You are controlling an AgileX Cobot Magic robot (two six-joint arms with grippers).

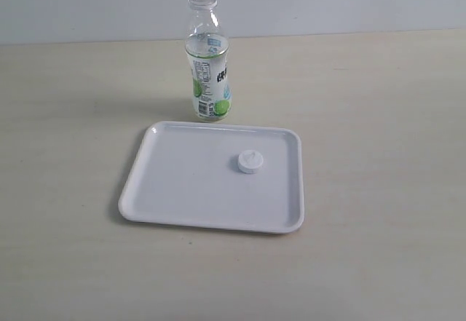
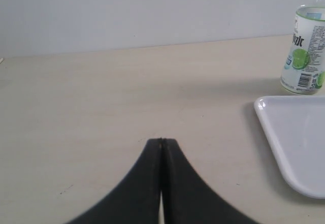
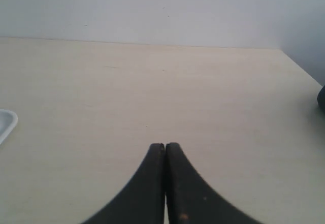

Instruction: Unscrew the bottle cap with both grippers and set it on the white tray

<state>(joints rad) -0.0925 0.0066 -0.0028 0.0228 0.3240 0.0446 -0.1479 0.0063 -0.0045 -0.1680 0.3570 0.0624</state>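
The bottle [image 1: 209, 66] stands upright behind the white tray [image 1: 182, 190], its neck open with no cap on it. The small white bottle cap [image 1: 250, 162] lies flat on the tray, right of its middle. Neither arm shows in the exterior view. My left gripper [image 2: 162, 141] is shut with nothing in it, high over bare table, well to the side of the tray's corner [image 2: 299, 137] and the bottle's labelled base [image 2: 306, 51]. My right gripper [image 3: 164, 145] is shut and empty too, over bare table, with only a tray corner [image 3: 6, 122] showing at the frame edge.
A pale wooden table [image 1: 378, 117] carries everything, with a light wall behind it. A dark object [image 3: 321, 98] shows at the edge of the right wrist view near the table's side edge.
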